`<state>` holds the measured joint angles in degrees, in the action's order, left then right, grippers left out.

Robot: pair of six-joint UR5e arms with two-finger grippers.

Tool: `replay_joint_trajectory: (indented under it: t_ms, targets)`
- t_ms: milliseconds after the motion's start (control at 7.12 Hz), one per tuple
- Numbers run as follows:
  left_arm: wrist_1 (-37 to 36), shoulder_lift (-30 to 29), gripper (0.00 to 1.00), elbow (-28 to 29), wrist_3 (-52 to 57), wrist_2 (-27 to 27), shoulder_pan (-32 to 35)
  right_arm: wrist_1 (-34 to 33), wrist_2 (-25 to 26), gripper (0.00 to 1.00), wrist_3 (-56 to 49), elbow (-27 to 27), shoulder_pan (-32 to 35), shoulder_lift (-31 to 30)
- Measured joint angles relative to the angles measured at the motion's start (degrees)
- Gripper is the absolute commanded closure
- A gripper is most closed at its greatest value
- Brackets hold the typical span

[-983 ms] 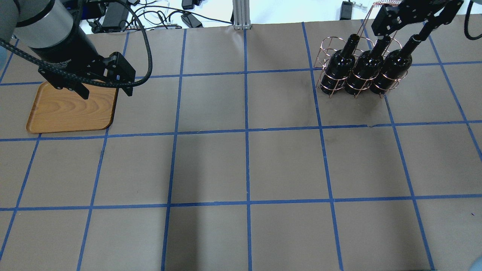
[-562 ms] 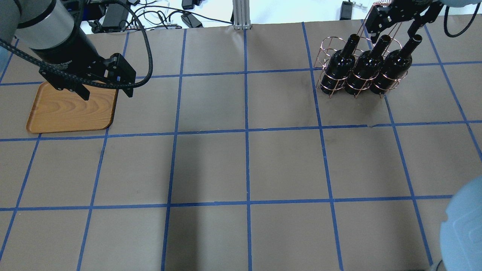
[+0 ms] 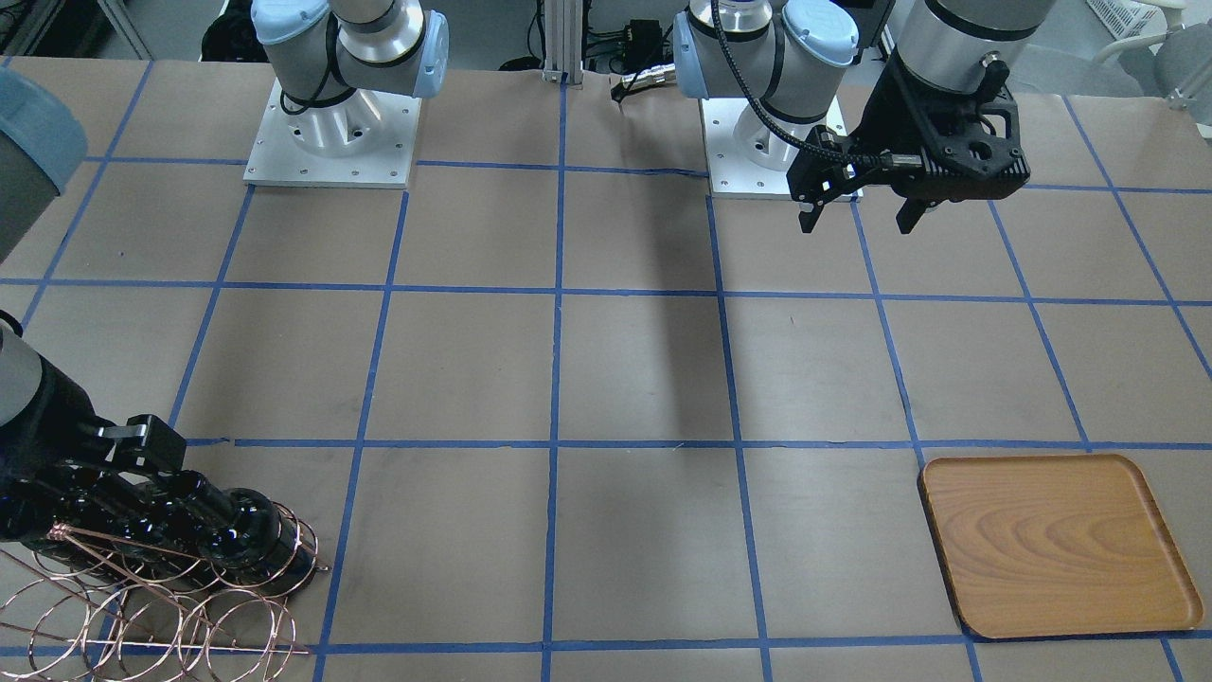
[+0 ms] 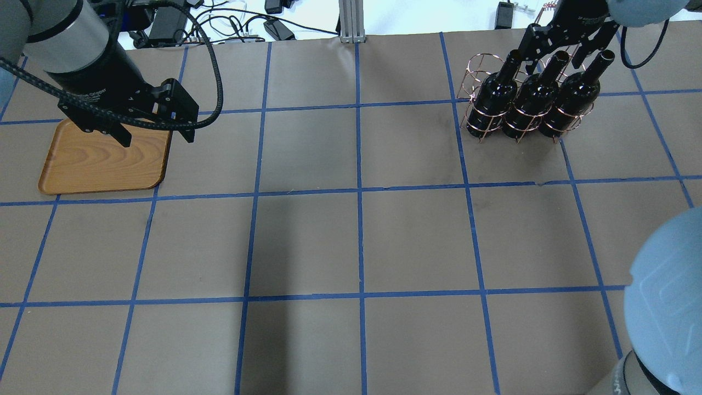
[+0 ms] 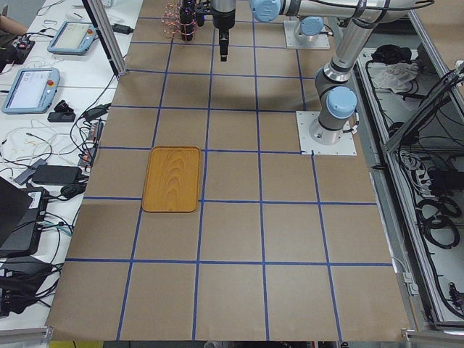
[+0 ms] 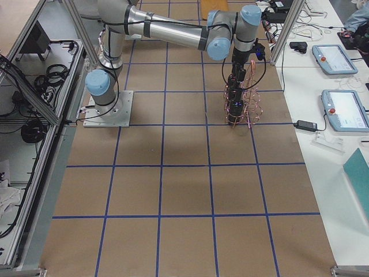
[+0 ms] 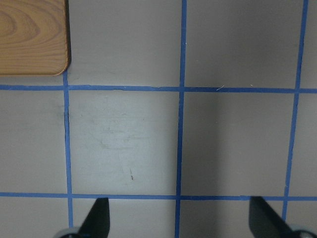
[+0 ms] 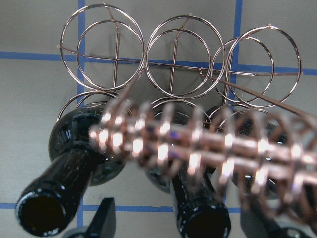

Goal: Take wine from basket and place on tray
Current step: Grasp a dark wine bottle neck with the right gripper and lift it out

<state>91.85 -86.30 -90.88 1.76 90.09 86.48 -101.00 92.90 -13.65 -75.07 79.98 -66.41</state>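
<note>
1. Overhead: right gripper [image 4: 559,50], jaws spread, straddles the middle wine [image 4: 535,97] neck in the basket [image 4: 476,65] at 2 o'clock. Tray [image 4: 98,164] sits on the tabletop at 9 o'clock.
2. Left wrist: left gripper [image 7: 181,220], jaws spread, holds nothing.
3. Right wrist: coiled handle [image 8: 198,144] crosses the necks. A lift could snag it and drag the basket.

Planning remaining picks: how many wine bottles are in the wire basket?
3, side by side in the basket: left bottle, middle bottle, right bottle, seen from overhead. None appears hidden.
</note>
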Motion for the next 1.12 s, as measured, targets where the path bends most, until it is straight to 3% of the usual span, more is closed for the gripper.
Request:
replay_joint_trajectory:
  t_ms: [421,702,1124]
  targets:
    - [0.0,-0.1,0.0,0.0,0.0,0.0,0.0,-0.3,0.4,0.68,-0.2,0.0,-0.1,0.2]
    - [0.0,0.0,0.0,0.0,0.0,0.0,0.0,-0.3,-0.1,0.85,-0.2,0.0,-0.6,-0.1]
    - [-0.1,0.0,0.0,0.0,0.0,0.0,0.0,0.0,-0.3,0.86,0.2,0.4,-0.9,-1.5]
